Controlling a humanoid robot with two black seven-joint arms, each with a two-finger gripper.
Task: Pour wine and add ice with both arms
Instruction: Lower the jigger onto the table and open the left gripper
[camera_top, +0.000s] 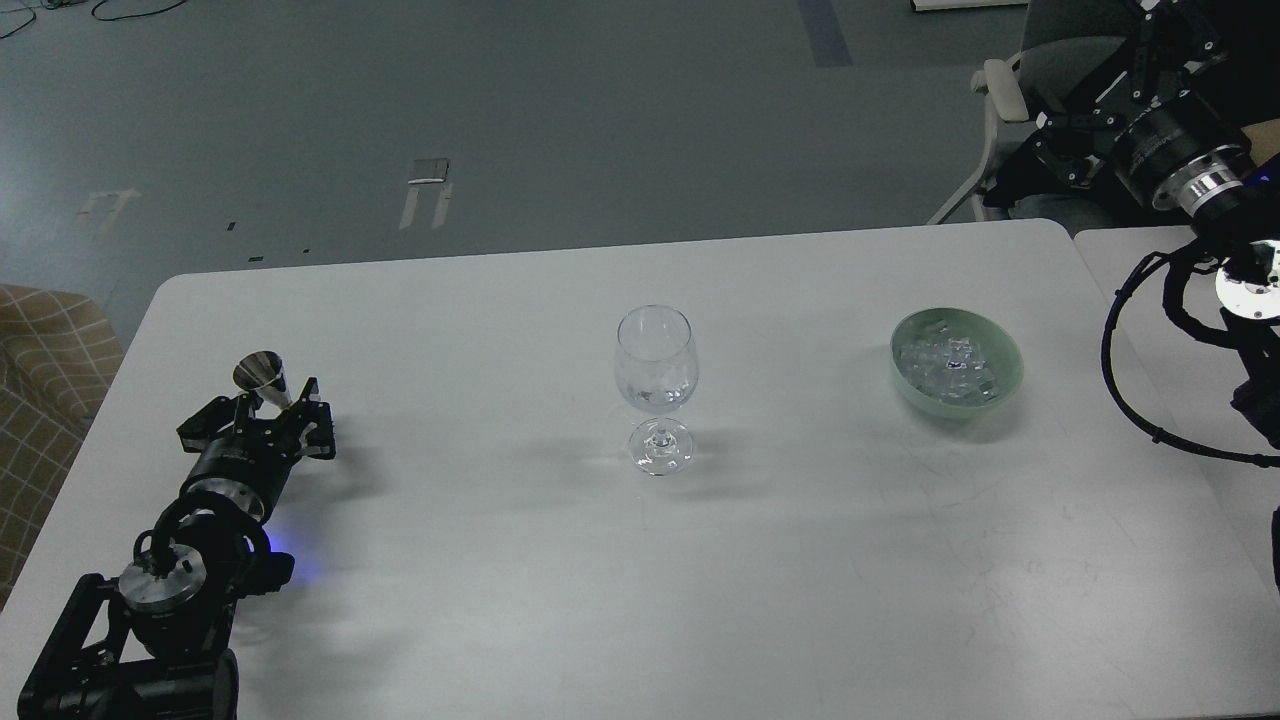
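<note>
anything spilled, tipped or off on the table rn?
Nothing spilled. The wine glass stands upright mid-table, the ice sits heaped inside the green bowl. One oddity: the small metal jigger at the left gripper leans left rather than upright. The right gripper is off the table.

A tan checked sofa is sitting just off the white table's left edge. A grey chair with a pale armrest is standing beyond the far right corner, on the grey floor.
</note>
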